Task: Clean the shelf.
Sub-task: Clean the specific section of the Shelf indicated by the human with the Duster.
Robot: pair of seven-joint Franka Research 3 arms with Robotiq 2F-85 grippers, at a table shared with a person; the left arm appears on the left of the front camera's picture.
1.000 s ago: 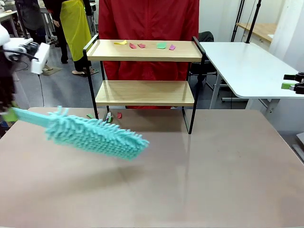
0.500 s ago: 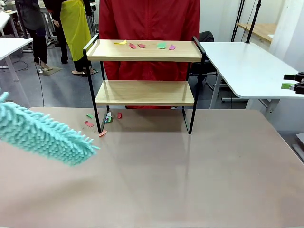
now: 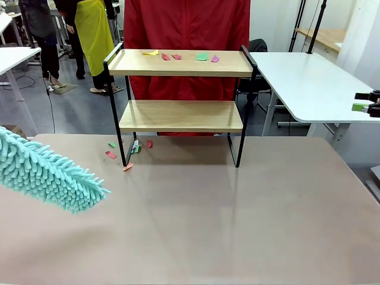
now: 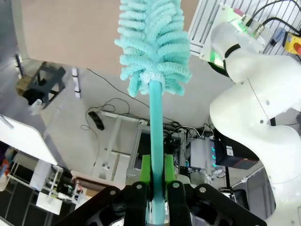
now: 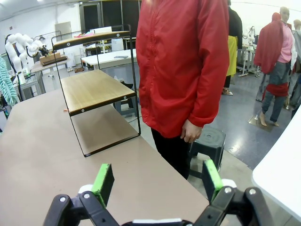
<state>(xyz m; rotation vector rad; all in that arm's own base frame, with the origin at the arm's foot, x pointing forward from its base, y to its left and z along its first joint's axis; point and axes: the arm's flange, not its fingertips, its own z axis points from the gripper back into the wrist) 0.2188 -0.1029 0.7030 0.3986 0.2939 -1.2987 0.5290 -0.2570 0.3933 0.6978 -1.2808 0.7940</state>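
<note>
Left gripper (image 4: 157, 167) pinches the fluffy teal duster (image 3: 47, 172) by its handle, at the frame's left edge; right gripper (image 5: 157, 181) spread wide; two-tier wooden shelf (image 3: 181, 116) top-centre.

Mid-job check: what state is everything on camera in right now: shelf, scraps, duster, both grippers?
shelf: upright on the table, lower board bare.
top-board scraps: coloured paper bits lying on the top board, not swept off.
table scraps: scattered on the table around one shelf leg.
duster: held by its handle, head apart from the shelf.
left gripper: shut on the duster handle.
right gripper: open, empty.
</note>
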